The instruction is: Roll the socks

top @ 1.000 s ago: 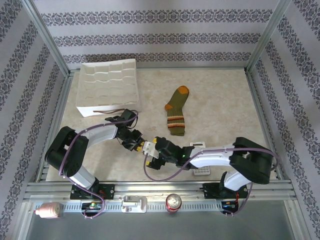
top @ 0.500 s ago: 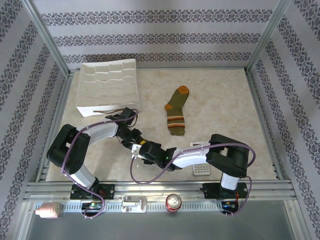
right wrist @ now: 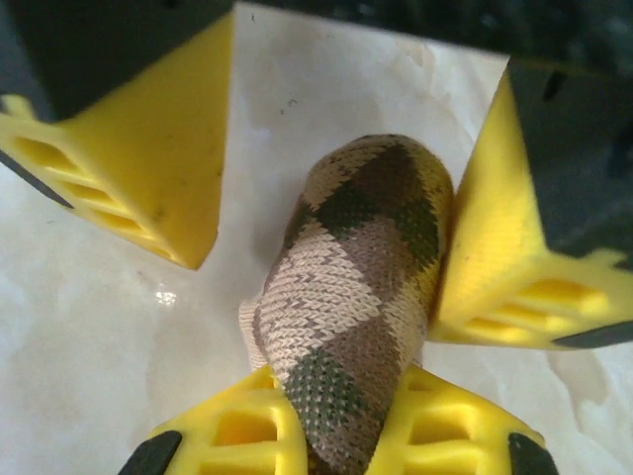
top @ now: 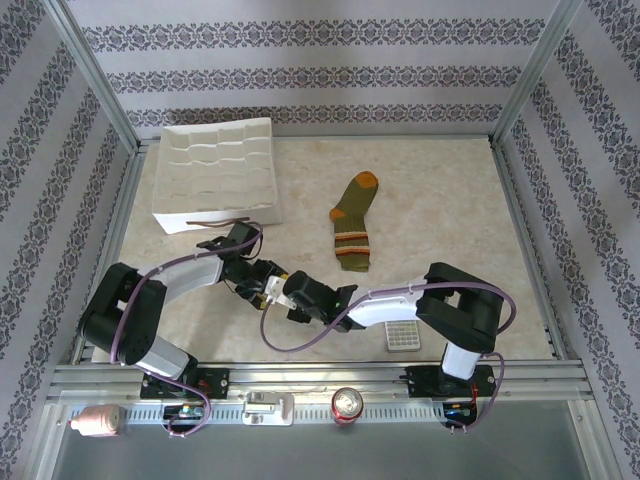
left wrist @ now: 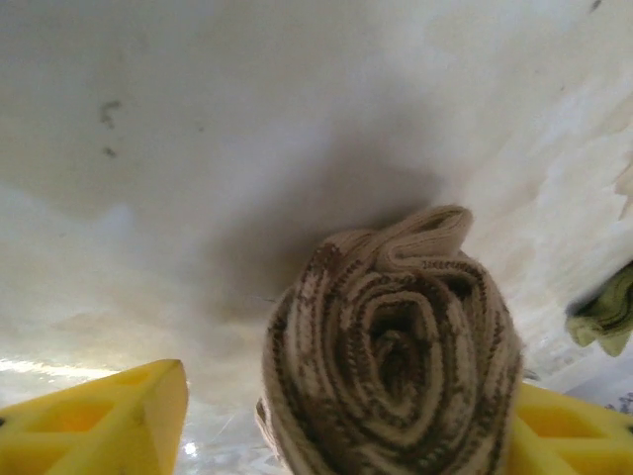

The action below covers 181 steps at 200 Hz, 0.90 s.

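Argyle sock [left wrist: 391, 346] — L wrist: spiral end; R wrist: right gripper [right wrist: 339, 406] pinching.

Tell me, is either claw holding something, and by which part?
The right gripper pinches the rolled argyle sock by one end of the roll; the left gripper stands open around it.

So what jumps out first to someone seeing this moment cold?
The rolled argyle sock sits near the front of the table, its spiral end facing the left wrist camera. The right fingers are pinched on it and the left fingers stand open either side of it. Behind, the green sock lies flat and unrolled at mid-table, with a white divided tray at the back left.
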Each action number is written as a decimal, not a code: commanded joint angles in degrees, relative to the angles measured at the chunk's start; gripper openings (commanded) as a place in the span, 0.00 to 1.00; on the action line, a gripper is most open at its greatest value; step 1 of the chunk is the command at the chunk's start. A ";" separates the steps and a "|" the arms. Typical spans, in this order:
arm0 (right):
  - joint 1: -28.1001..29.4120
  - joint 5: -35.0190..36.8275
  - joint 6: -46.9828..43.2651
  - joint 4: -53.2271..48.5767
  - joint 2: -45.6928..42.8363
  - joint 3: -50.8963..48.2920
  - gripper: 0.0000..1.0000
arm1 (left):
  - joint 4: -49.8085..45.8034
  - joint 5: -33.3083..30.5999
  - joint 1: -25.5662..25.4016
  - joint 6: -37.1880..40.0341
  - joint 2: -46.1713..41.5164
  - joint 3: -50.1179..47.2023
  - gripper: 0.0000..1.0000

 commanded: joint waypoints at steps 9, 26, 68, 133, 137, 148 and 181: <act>-3.65 -10.59 6.74 -7.47 0.78 -3.32 0.00 | 6.03 0.30 0.74 -3.59 0.13 -1.74 0.70; -4.92 -13.82 8.65 -7.27 0.78 -3.56 0.00 | 8.96 0.07 0.74 -4.61 0.10 -2.54 0.71; -8.73 -22.50 13.85 -5.65 1.39 -4.02 0.00 | 14.74 0.11 0.05 -7.18 0.95 -3.63 0.72; -14.06 -33.35 21.04 -2.67 2.99 -4.47 0.00 | 21.72 -0.89 -1.49 -8.11 5.88 -4.85 0.57; -14.21 -33.89 21.23 -2.39 3.01 -4.54 0.00 | 22.08 -0.99 -1.58 -8.12 6.04 -4.98 0.55; -14.39 -34.79 21.80 -2.08 2.94 -4.55 0.00 | 22.74 -1.18 -1.71 -8.03 6.50 -5.09 0.48; -14.53 -35.15 21.79 -1.92 0.12 -4.98 0.00 | 23.68 -1.45 -2.13 -7.78 6.54 -5.35 0.09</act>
